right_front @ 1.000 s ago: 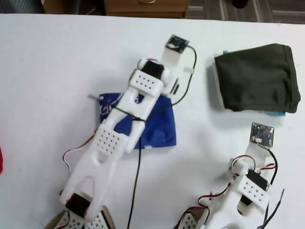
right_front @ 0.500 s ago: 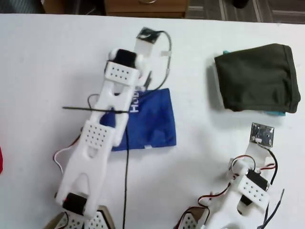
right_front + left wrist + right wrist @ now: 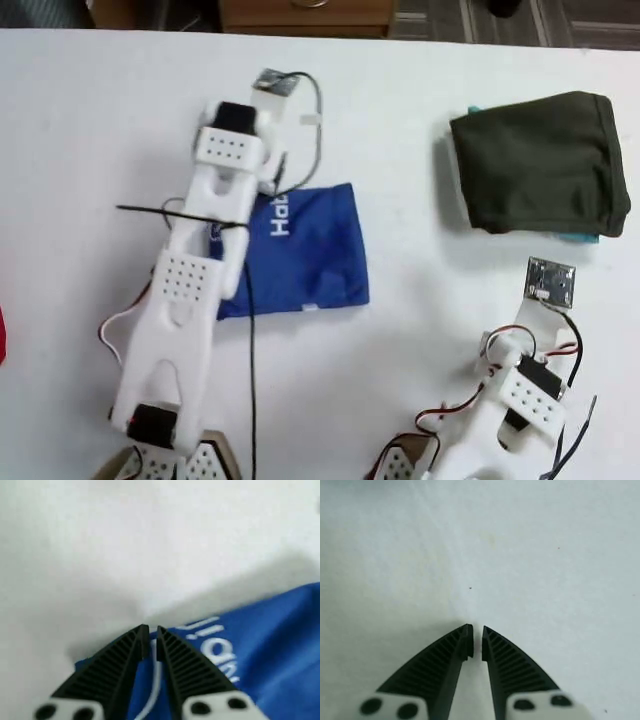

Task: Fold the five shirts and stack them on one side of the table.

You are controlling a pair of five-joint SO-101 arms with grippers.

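The high camera looks down over the whole table (image 3: 80, 120), with the arm bases at its near edge. The left wrist camera looks close past the left gripper (image 3: 150, 636) at the far-left edge of the shirt (image 3: 270, 645), which the high view shares. The right wrist camera, behind the right gripper (image 3: 476, 641), faces tabletop at near right.

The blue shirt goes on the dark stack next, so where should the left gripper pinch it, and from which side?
Probably its far edge by the white lettering, coming down from the bare table beyond it. The blue shirt lies flat and folded, so only an edge offers a pinch, and the left gripper hangs over that edge.
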